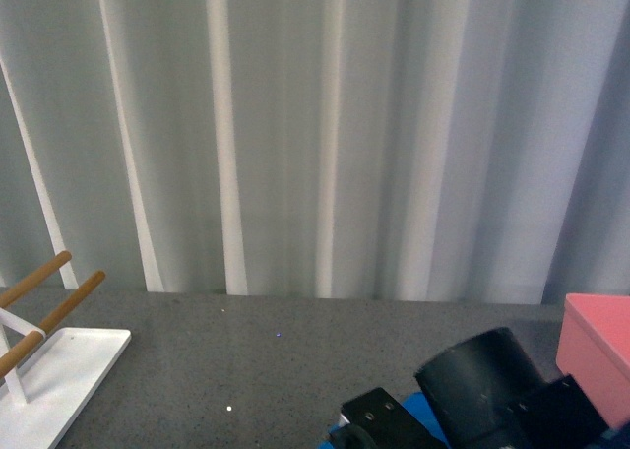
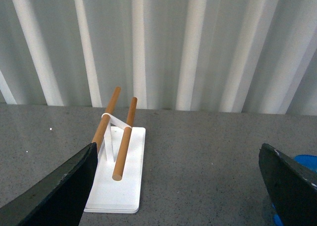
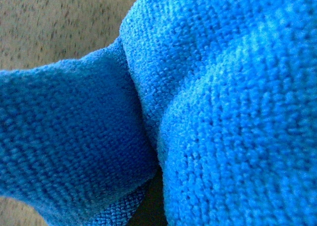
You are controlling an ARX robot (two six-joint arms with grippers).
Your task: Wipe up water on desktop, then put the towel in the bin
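Observation:
The blue towel [image 3: 223, 112] fills almost the whole right wrist view, bunched in thick folds over the speckled desktop [image 3: 59, 23]. My right gripper is shut on the towel, and the cloth hides its fingers. In the front view the black right arm [image 1: 482, 385] sits at the bottom right with a strip of towel [image 1: 428, 415] beside it. The pink bin [image 1: 596, 355] stands at the right edge, just past that arm. My left gripper [image 2: 176, 186] hangs open over the bare desktop [image 2: 198, 151], its dark fingers [image 2: 54, 191] wide apart and holding nothing.
A white rack base with wooden rods [image 1: 59, 370] stands at the left of the desktop, and also shows in front of the left gripper [image 2: 119, 186]. A pleated grey curtain [image 1: 315, 124] closes off the back. A small bright speck [image 1: 229, 408] glints on the desktop.

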